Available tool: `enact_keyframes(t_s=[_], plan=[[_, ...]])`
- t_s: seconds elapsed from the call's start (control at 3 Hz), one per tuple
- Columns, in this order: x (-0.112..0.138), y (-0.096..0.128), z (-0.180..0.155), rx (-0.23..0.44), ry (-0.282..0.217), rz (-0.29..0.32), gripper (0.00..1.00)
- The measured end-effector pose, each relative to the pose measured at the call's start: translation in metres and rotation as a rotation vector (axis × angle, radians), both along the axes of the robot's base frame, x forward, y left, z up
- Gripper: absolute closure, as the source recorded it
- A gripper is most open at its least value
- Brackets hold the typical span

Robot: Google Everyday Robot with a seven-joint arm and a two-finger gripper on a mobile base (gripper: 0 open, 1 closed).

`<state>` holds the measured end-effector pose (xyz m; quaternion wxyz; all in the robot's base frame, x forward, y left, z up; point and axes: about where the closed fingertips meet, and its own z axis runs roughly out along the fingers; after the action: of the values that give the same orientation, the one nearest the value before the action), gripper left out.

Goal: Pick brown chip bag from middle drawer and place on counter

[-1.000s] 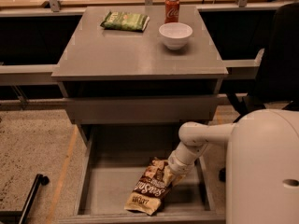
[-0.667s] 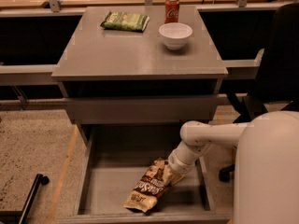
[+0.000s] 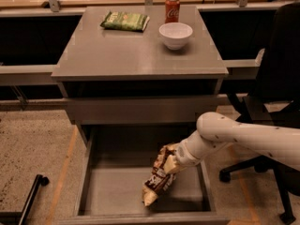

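The brown chip bag [image 3: 158, 178] hangs tilted above the floor of the open middle drawer [image 3: 112, 186], its lower cream end near the drawer floor. My gripper [image 3: 172, 162] is shut on the bag's upper end, at the right side of the drawer. The white arm comes in from the right. The grey counter [image 3: 126, 50] lies above, behind the drawer.
On the counter sit a flat green bag [image 3: 125, 21], a white bowl [image 3: 176, 34] and a red soda can [image 3: 172, 8]. A closed drawer front [image 3: 140, 108] is above the open drawer. A black office chair [image 3: 274, 107] stands at the right.
The bag lay flat on the drawer floor with the gripper at its top end; now it is lifted and hangs from the gripper. The camera view has not shifted.
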<state>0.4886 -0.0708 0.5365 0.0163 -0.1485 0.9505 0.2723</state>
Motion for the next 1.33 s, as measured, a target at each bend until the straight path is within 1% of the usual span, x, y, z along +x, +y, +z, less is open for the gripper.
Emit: enact_keyframes(t_s=[0.33, 0.67, 1.0, 1.33], plan=[[-0.004, -0.001, 0.077, 0.074, -0.174, 0.077, 1.0], [-0.011, -0.009, 0.165, 0.127, -0.372, 0.161, 1.0], [-0.022, -0.03, 0.264, 0.122, -0.601, 0.251, 1.0], [-0.02, -0.049, 0.329, 0.086, -0.731, 0.301, 1.0]])
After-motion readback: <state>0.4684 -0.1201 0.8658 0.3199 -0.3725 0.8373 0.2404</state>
